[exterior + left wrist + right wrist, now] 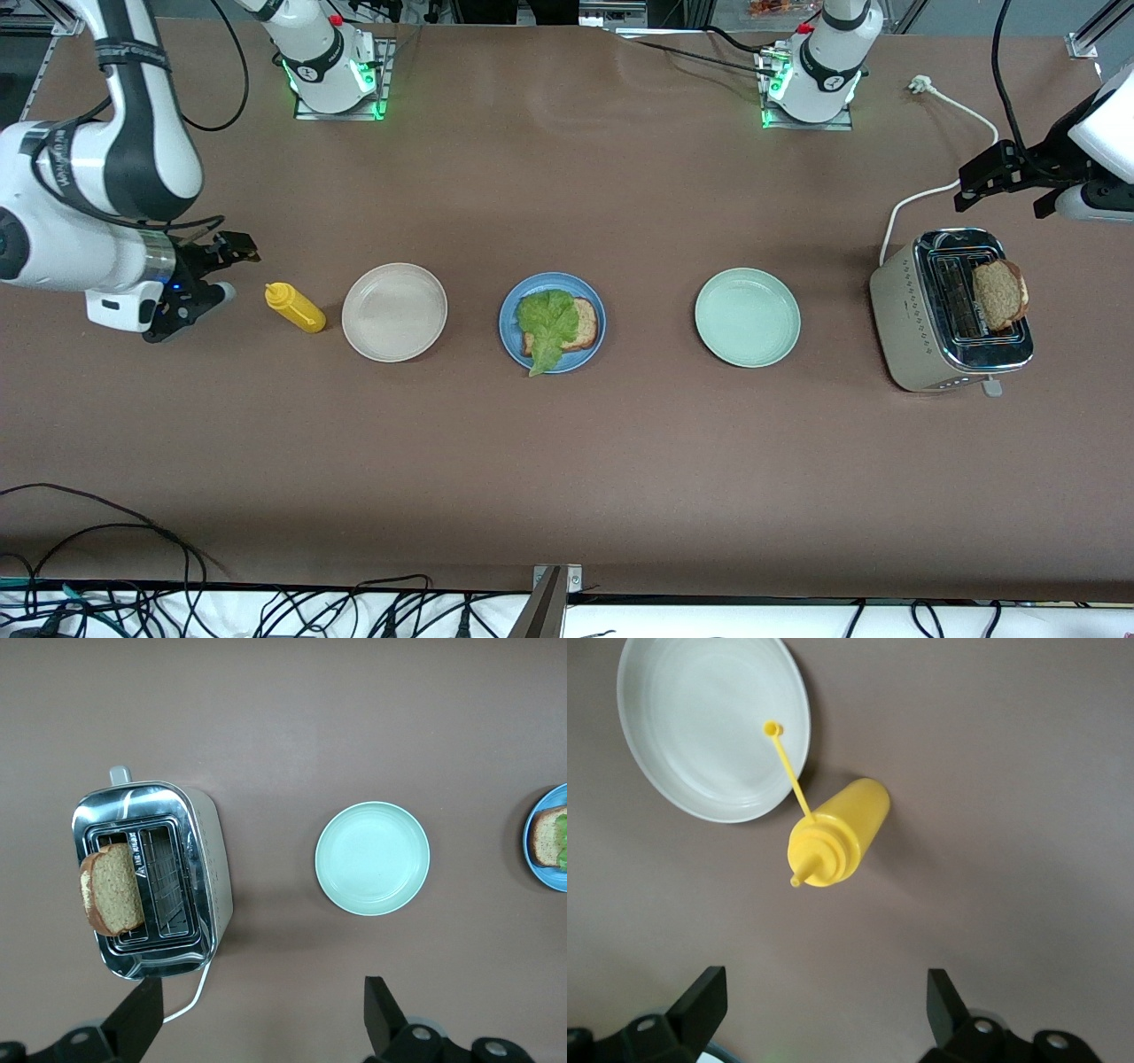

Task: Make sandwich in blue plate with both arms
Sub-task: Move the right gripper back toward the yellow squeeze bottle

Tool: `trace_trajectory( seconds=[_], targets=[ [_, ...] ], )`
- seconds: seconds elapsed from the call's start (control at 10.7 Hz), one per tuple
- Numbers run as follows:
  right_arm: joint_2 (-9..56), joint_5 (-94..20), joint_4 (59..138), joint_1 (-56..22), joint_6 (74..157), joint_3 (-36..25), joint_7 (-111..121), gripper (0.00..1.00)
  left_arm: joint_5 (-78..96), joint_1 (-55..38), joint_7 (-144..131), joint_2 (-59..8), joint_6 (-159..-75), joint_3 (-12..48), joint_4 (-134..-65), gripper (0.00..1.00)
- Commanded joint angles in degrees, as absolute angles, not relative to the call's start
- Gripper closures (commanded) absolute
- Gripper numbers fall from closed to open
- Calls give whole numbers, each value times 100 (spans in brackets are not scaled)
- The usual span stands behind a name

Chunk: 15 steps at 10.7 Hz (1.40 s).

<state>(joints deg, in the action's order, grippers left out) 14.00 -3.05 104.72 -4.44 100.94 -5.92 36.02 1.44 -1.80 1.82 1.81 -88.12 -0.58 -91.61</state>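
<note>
The blue plate sits mid-table and holds one brown toast slice with a ruffled green lettuce leaf lying on top. A second toast slice stands up out of a slot of the silver toaster. My left gripper hangs open and empty over the table by the toaster, above its white cord. In the left wrist view the toast, the toaster and the plate's edge show past the gripper. My right gripper is open and empty beside the yellow bottle.
A yellow squeeze bottle lies next to a beige plate toward the right arm's end. A pale green plate sits between the blue plate and the toaster. The toaster's white cord loops toward the left arm's base.
</note>
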Motion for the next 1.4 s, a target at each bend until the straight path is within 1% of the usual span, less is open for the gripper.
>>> trace_trajectory(
  seconds=[0.0, 0.19, 0.28, 0.47, 0.75, 0.93, 1.02, 1.12, 1.3],
  targets=[
    [1580, -1358, 10617, -273, 10195, -1044, 5102, 0, 193, -149, 352, 229, -8851, -44, -9246, 0],
    [1958, -2158, 10591, 130, 10239, -1055, 5980, 0, 193, -149, 352, 229, -8851, -35, -9246, 0],
    [2125, -2545, 10591, 175, 10239, -1098, 6699, 0, 193, -158, 352, 237, -8851, -35, -9246, 0],
    [2503, -3178, 10547, 158, 10222, -1422, 8018, 0, 193, -193, 308, 246, -8842, -26, -9211, 0],
    [3110, -4207, 10485, 158, 10213, -1731, 10128, 0, 193, -193, 325, 272, -8824, -26, -9202, 0],
    [3365, -4892, 10485, 158, 10161, -1792, 11219, 0, 193, -193, 334, 272, -8824, -26, -9202, 0],
    [3436, -4956, 10485, 158, 10091, -1845, 11589, 0, 202, -193, 334, 272, -8824, -26, -9211, 0],
    [3480, -5027, 10477, 158, 9916, -1863, 11932, 0, 202, -193, 334, 281, -8816, -26, -9228, 0],
    [3699, -5648, 10477, 123, 9670, -1985, 12924, 0, 202, -185, 343, 272, -8824, -35, -9220, 0]
  ],
)
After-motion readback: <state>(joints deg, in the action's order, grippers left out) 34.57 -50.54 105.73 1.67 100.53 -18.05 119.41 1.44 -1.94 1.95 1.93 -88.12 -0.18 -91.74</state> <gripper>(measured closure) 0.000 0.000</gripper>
